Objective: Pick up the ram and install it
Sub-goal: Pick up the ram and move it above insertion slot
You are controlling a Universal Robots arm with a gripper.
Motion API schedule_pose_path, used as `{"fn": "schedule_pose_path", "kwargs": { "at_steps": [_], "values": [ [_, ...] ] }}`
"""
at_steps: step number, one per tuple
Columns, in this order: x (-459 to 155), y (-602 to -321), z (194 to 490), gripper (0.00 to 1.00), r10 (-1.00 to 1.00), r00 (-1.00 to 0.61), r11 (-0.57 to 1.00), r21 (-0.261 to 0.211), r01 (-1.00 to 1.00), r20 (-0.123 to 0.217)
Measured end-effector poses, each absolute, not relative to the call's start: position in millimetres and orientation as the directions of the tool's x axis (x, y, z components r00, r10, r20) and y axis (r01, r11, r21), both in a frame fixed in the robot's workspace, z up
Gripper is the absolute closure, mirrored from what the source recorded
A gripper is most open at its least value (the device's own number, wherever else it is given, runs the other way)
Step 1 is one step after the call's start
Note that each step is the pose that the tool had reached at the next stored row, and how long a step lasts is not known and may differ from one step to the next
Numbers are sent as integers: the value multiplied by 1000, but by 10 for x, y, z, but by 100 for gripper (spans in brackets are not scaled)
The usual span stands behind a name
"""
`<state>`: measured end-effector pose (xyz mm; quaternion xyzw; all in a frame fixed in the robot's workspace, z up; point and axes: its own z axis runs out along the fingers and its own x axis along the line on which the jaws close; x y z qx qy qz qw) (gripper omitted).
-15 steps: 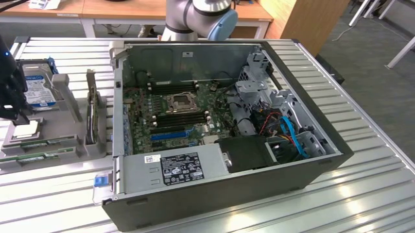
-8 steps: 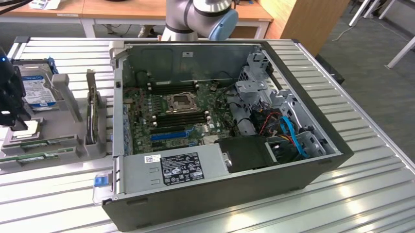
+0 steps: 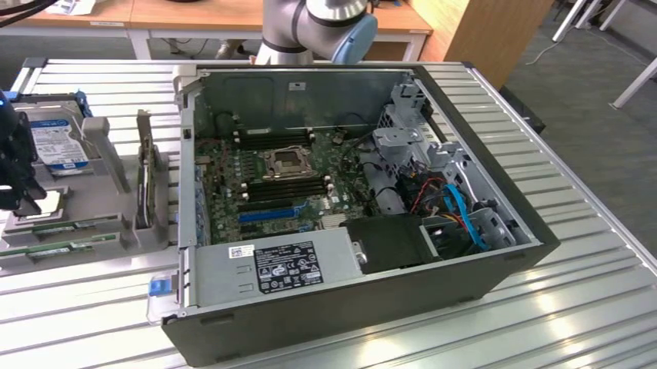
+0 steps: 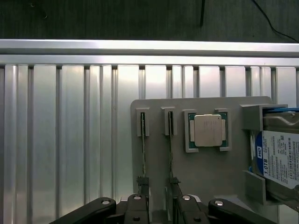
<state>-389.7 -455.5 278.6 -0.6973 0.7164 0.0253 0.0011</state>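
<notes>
Claw [image 4: 161,207], spread wide, close above ram [image 4: 171,149]

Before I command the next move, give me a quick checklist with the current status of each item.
1. Gripper open and empty: ok.
2. Two ram sticks standing on edge in the tray: ok.
3. Gripper centred on one stick: not ok, its gap falls between the two.
4. Case open, motherboard slots exposed: ok.
5. Slot latches released: cannot tell.
</notes>
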Motion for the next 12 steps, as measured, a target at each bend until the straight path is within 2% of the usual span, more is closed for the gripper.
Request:
{"fn": "schedule_pose_path", "kwargs": {
  "at_steps": [5, 12],
  "values": [
    [-3898, -4566, 2604, 70, -999, -28, 26, 35, -999, -37],
    [-3897, -4568, 2587, 70, -999, -28, 26, 35, -999, -37]
  ]
}}
